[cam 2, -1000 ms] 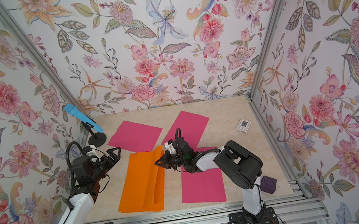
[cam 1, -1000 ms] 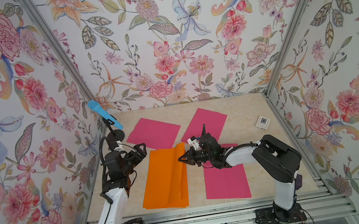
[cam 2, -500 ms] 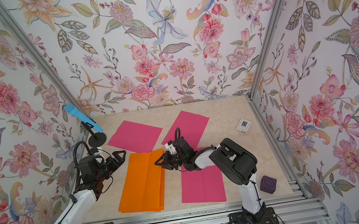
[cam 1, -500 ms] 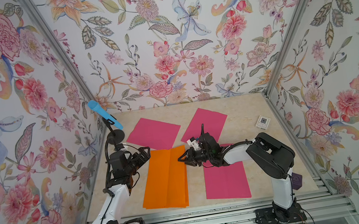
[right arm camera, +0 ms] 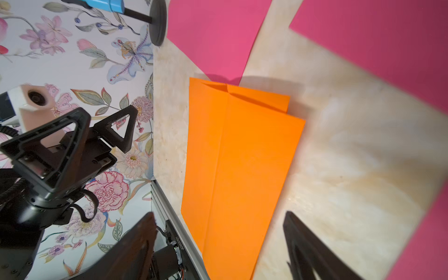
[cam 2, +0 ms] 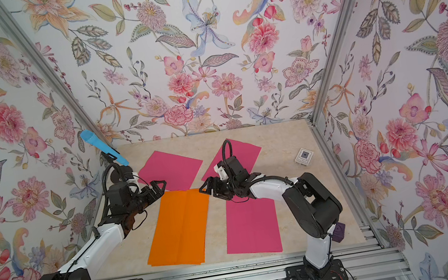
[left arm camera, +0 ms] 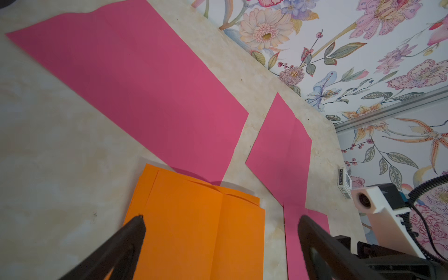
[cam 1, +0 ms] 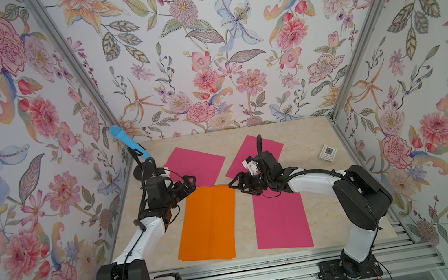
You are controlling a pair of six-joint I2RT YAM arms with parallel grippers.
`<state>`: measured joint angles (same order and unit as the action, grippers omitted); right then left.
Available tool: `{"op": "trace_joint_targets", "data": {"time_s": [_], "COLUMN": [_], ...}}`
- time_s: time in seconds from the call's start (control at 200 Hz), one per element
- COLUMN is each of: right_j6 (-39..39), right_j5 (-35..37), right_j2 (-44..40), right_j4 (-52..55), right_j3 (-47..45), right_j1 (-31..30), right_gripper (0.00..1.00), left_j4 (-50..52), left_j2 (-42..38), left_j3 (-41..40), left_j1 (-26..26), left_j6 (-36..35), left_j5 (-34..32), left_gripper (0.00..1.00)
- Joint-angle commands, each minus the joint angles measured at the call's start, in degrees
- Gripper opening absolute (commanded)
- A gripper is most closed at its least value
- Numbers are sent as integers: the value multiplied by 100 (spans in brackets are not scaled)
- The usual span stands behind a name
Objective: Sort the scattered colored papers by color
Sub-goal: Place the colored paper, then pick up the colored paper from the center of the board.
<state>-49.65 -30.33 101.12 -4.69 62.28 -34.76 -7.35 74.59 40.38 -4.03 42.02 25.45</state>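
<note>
**Empty-handed over the orange stack**

Wide open on the right gripper (cam 1: 236, 184), nothing between the fingers (right arm camera: 305, 244). Hanging low just off the far right corner of the orange stack (cam 1: 208, 222), above bare table (cam 1: 245, 222). Same story on the left gripper (cam 1: 190, 182): spread wide, empty, poised over the stack's far left corner. No telling from the top views about contact with the paper.

On to the orange stack itself: lying flat, near and left of centre, at least two sheets, edges a touch offset in the wrist views. Far edge right up against the far-left pink (cam 1: 195, 168).

Then two more pinks. Far-middle pink (cam 1: 268, 146) turned at an angle, partly hidden behind the right gripper. Near-right pink (cam 1: 281, 220) lying alongside the stack, a strip of table between, far end tucked under the right arm (cam 1: 311, 183) and meeting the far-middle pink there.

Further out: white card (cam 1: 327, 153) by the right wall, blue-headed stand (cam 1: 129, 142) in the far left corner.
</note>
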Motion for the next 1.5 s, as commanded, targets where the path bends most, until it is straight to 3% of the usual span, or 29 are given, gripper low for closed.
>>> {"op": "trace_joint_targets", "data": {"time_s": [0.0, 0.25, 0.49, 0.721, 0.816, 1.026, 1.496], "right_j6": [621, 1086, 983, 734, 652, 808, 572], "right_j5": [244, 150, -12, -465, -422, -248, -28], "right_j2": [-248, -464, -200, 505, 631, 851, 1397], "right_j4": [721, 818, 808, 725, 735, 1078, 1243], "right_j3": [18, 31, 100, 212, 282, 580, 924], "right_j1": [453, 1375, 2126, 2583, 2613, 2562, 2523], "right_gripper": [97, 100, 100, 100, 100, 100, 100], "left_j4": [26, 843, 1529, 3459, 4064, 3827, 3439], "left_j2": [523, 2543, 4764, 6803, 7438, 7838, 8198], "left_j3": [752, 2978, 5591, 8925, 9914, 9950, 9838], "left_j1": [-320, -997, -1390, -1561, -1562, -1530, -1651], "left_j6": [-468, -1187, -1642, -2290, -2342, -2213, -1806], "left_j5": [-32, -264, 611, 420, 166, 142, 801], "left_gripper": [100, 100, 100, 100, 100, 100, 100]}}
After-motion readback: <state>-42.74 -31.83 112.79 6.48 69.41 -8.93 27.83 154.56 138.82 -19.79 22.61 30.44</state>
